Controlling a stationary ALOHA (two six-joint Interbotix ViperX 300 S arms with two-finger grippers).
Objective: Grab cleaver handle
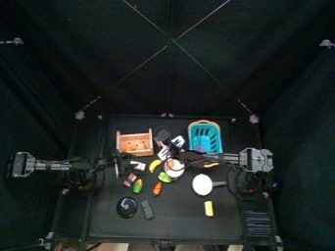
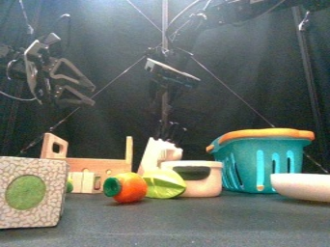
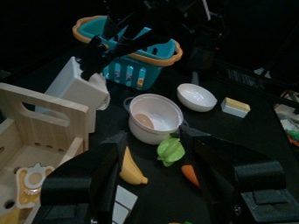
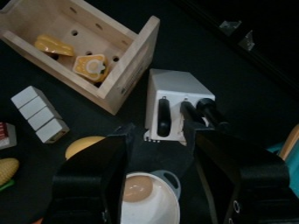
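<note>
Handles (image 4: pixel 184 112), three of them, black, are seen standing in one white knife block (image 4: pixel 176 105) mid-surface beside one wooden crate (image 4: pixel 82 52). Right gripper (image 4: pixel 163 175) is held spread above; left gripper's (image 3: pixel 158 175) spread too.

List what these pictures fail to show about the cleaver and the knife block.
- Cleaver blade: sunk in the knife block; only dark handles show in the right wrist view.
- Which handle is the cleaver's: cannot tell.
- Top view: block too small.
- Front view: the block's lower part hidden behind the bowl.
</note>
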